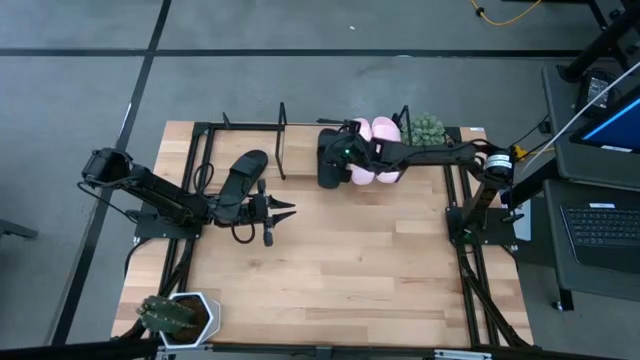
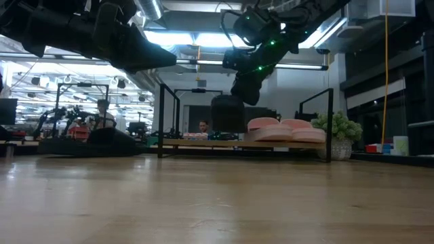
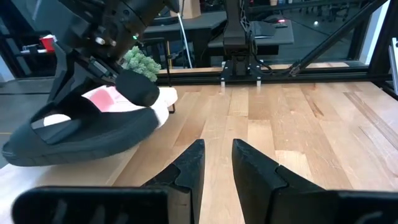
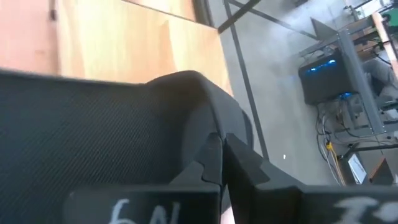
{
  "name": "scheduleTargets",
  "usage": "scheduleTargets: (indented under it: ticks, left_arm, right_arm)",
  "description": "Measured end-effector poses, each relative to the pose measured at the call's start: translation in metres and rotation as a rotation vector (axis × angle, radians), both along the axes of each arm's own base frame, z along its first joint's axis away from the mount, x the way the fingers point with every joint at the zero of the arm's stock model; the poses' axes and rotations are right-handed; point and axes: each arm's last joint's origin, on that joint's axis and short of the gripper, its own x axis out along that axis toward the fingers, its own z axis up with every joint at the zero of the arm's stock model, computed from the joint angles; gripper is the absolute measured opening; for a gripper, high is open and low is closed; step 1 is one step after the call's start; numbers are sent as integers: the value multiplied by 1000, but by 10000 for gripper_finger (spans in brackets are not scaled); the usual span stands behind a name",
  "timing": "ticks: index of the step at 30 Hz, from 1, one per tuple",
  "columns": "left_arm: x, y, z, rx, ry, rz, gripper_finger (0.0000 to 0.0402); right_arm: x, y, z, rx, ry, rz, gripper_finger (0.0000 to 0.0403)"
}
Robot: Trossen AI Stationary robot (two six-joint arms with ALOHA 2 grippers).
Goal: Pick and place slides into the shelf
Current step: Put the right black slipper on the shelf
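Observation:
My right gripper is shut on a black slide over the shelf, next to two pale pink slides lying side by side on the shelf board. In the low view the held black slide sits just above the board. The other black slide lies sole down on the table, left of the shelf. My left gripper hovers over the table near that slide, fingers slightly open, touching nothing. My right gripper holds the black slide by its wide strap, pinched between the fingers, which come slanting down from above. The fingertips meet on the strap's edge. The slide hangs below the fingers; whether it touches the shelf board I cannot tell.
A small green plant stands at the shelf's right end. Another plant in a white pot sits at the table's near left corner. Bare wood fills the middle and near part of the table. People sit in the room beyond.

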Motion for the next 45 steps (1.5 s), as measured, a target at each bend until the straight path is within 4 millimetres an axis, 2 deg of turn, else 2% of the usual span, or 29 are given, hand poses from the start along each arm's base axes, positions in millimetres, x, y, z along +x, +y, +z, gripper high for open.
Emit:
scheduleTargets:
  ticks: [9,20,35,45]
  left_arm:
    - [0,0,0,0,0,0,73]
    - [0,0,0,0,0,0,73]
    - [0,0,0,0,0,0,73]
    - [0,0,0,0,0,0,73]
  right_arm:
    - [-2,-14,2,59,-58,51,6]
    - [-7,-27,2,41,-41,41,6]
    - [-7,-30,4,46,-68,65,6]
    - [1,-37,-19,17,-34,-28,6]
